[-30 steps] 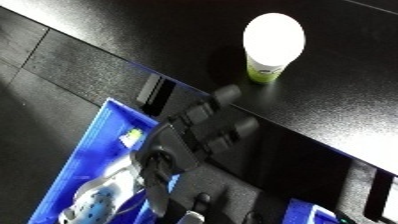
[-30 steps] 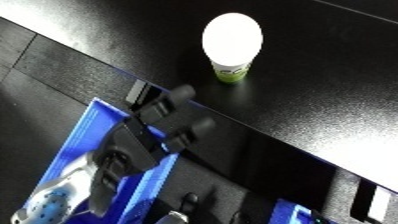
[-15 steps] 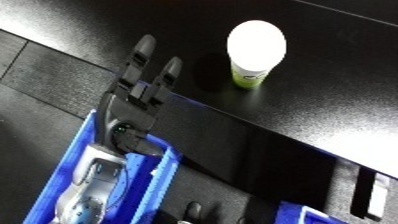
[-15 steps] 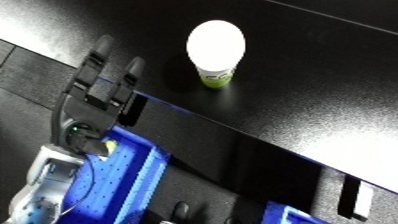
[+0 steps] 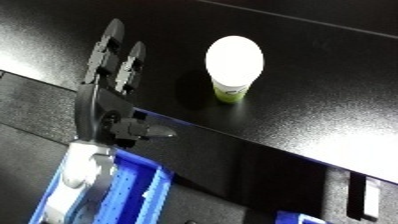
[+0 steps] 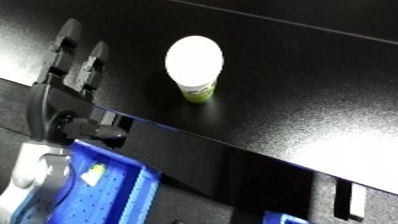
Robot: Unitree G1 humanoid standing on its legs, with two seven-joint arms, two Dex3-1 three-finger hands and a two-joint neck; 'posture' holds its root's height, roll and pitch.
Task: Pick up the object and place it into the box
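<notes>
A small green cup [image 5: 230, 92] with a bright white domed lid stands upright on the black table [image 5: 320, 100]. My left hand [image 5: 102, 107] is stretched over the table's front edge, to the left of the cup and apart from it. Its fingers [image 5: 111, 45] are straight and point away from me, the thumb [image 5: 151, 132] sticks out to the right, and it holds nothing. The blue bin [image 5: 147, 192] lies below the table edge at the lower left, partly hidden by my silver forearm [image 5: 80, 175]. My right hand shows in neither view.
The table's front edge [image 5: 266, 147] runs diagonally from the left down to the right. A black lower surface lies in front of it. A small blue piece [image 5: 298, 218] shows at the bottom edge.
My left hand has risen from over the blue bin and reached forward across the table edge, its fingers straightening, ending left of the cup. The view has also shifted, so the cup sits lower in it.
</notes>
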